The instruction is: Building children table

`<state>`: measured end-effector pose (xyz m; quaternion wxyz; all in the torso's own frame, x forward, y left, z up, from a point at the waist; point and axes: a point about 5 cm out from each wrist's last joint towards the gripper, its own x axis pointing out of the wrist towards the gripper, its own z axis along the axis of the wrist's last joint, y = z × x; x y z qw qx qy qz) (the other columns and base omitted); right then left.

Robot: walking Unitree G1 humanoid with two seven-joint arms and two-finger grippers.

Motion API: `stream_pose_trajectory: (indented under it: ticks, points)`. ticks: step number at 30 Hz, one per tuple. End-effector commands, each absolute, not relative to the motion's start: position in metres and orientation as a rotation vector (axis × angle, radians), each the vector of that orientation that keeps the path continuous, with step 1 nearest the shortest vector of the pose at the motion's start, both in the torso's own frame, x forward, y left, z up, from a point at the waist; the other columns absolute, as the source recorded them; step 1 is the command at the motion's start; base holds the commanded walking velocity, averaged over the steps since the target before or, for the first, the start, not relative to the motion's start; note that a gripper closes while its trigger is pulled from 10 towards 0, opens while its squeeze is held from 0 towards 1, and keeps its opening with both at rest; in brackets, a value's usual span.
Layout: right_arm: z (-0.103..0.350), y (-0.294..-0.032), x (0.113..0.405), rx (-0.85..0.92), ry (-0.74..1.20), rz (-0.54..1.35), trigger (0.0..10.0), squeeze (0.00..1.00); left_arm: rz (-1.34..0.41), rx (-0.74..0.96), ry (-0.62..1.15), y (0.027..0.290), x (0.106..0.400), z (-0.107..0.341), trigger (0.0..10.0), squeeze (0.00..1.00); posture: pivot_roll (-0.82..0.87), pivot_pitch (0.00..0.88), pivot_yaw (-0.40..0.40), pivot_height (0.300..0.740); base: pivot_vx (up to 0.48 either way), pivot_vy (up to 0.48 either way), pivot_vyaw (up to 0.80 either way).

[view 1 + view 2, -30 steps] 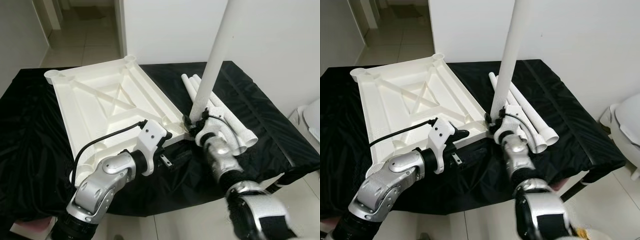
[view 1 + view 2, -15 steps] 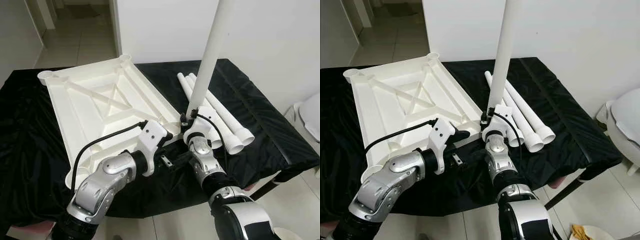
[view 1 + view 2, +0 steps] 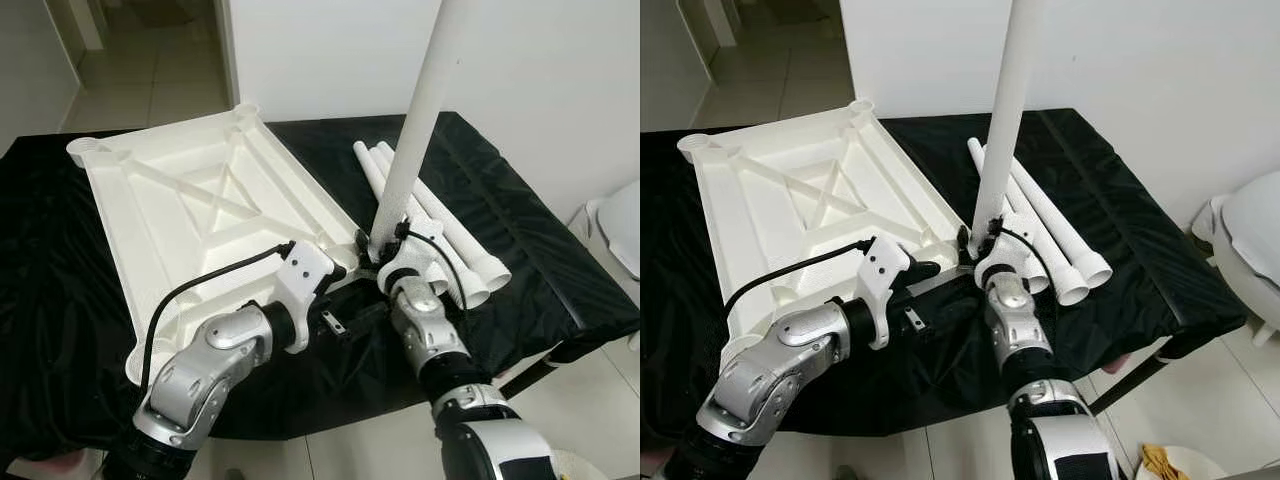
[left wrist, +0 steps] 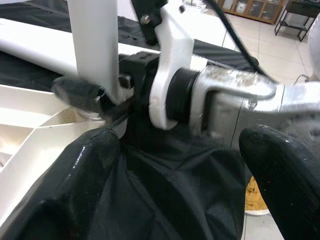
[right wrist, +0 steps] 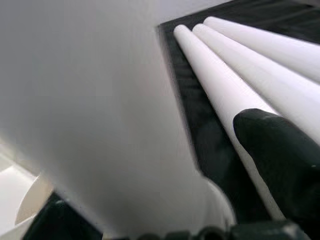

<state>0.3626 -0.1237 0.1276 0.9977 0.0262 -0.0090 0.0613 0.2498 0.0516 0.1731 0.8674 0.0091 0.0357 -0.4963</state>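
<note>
Black-draped table (image 3: 560, 270), right gripper (image 3: 378, 245) open around upright leg (image 3: 412, 130) at tabletop (image 3: 180, 220) corner, left gripper (image 3: 350, 300) fingers apparently apart.

Head stereo pair looks fwd/down at tabletop (image 3: 200, 210) — both wrist cams close-up on upright leg (image 4: 95, 45).

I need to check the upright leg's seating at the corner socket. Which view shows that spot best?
The left wrist view: the upright leg is beside the tabletop corner close up, the right gripper around it. Eye views show the leg's height but hide the spot. The right wrist view is a blurred close-up.
</note>
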Motion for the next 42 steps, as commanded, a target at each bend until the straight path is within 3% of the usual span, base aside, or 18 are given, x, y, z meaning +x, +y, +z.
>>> stream_pose_trajectory:
  ticks: [1,4,5,10,17,35,36,37,42]
  points:
    - [0.128,-0.13,0.363,0.047,-0.013,0.189,10.0,1.0,-1.036,0.02,0.08,0.053,0.249,0.173,10.0,0.0,-0.02,0.03,-0.013,0.74,0.0,0.0,0.0]
    - [0.131,-0.138,0.365,0.023,-0.009,0.259,10.0,1.0,-1.035,0.02,0.079,0.053,0.249,0.174,10.0,0.0,-0.02,0.028,-0.013,0.74,0.0,0.0,0.0]
    - [0.132,-0.144,0.367,0.009,-0.003,0.297,10.0,0.0,-1.034,0.02,0.078,0.053,0.25,0.174,10.0,0.0,-0.02,0.027,-0.013,0.74,0.0,0.0,0.0]
    - [0.136,-0.156,0.37,-0.121,0.012,0.479,10.0,0.0,-1.035,0.023,0.075,0.053,0.251,0.174,10.0,0.0,-0.02,0.021,-0.009,0.74,0.0,0.0,0.0]
    - [0.139,-0.159,0.377,-0.153,0.037,0.516,10.0,0.0,-1.033,0.026,0.069,0.053,0.253,0.176,10.0,0.0,-0.01,0.013,-0.01,0.74,0.0,0.0,0.0]
    - [0.139,-0.134,0.382,-0.195,0.081,0.639,10.0,0.0,-1.017,0.036,0.063,0.057,0.254,0.178,10.0,0.0,0.02,0.006,-0.008,0.74,0.0,0.0,0.0]
    - [0.136,-0.132,0.38,-0.195,0.092,0.65,4.0,0.0,-1.015,0.037,0.063,0.057,0.254,0.178,10.0,0.0,0.02,0.007,-0.01,0.74,0.0,0.0,0.0]
    - [0.133,-0.131,0.379,-0.194,0.099,0.662,0.0,0.0,-1.014,0.037,0.064,0.057,0.254,0.178,10.0,0.0,0.02,0.007,-0.008,0.74,0.0,0.0,0.0]
    - [0.129,-0.132,0.377,-0.193,0.101,0.674,0.0,0.0,-1.014,0.036,0.065,0.057,0.253,0.178,10.0,0.0,0.02,0.008,-0.006,0.74,0.0,0.0,0.0]
